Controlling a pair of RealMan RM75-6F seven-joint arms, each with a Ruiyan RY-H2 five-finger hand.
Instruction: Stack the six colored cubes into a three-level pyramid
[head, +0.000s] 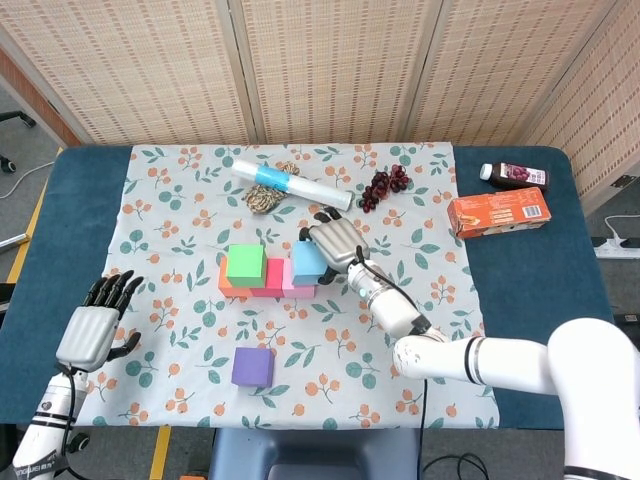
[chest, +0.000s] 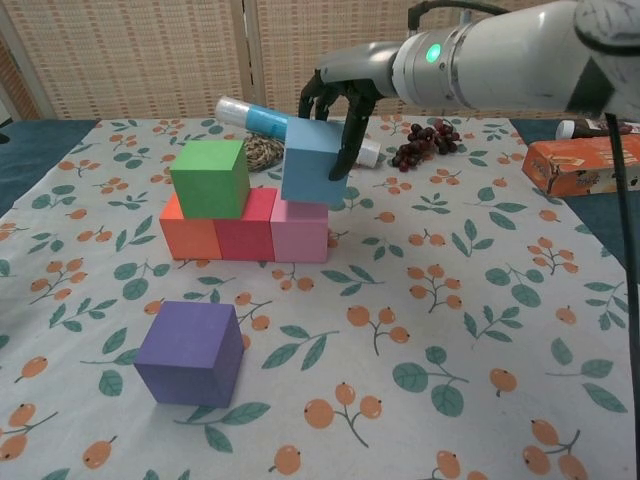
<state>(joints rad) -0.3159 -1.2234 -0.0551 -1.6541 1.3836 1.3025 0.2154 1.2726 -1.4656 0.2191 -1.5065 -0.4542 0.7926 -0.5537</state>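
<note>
An orange cube, a red cube and a pink cube stand in a row on the cloth. A green cube sits on top, over the orange and red ones. My right hand grips a light blue cube just above the pink cube; in the head view the right hand holds the blue cube at the row's right end. A purple cube lies alone near the front. My left hand hangs open at the table's left edge, holding nothing.
A rolled white tube with a blue band, a woven ball and dark grapes lie behind the cubes. An orange box and a small bottle sit at the far right on the blue table.
</note>
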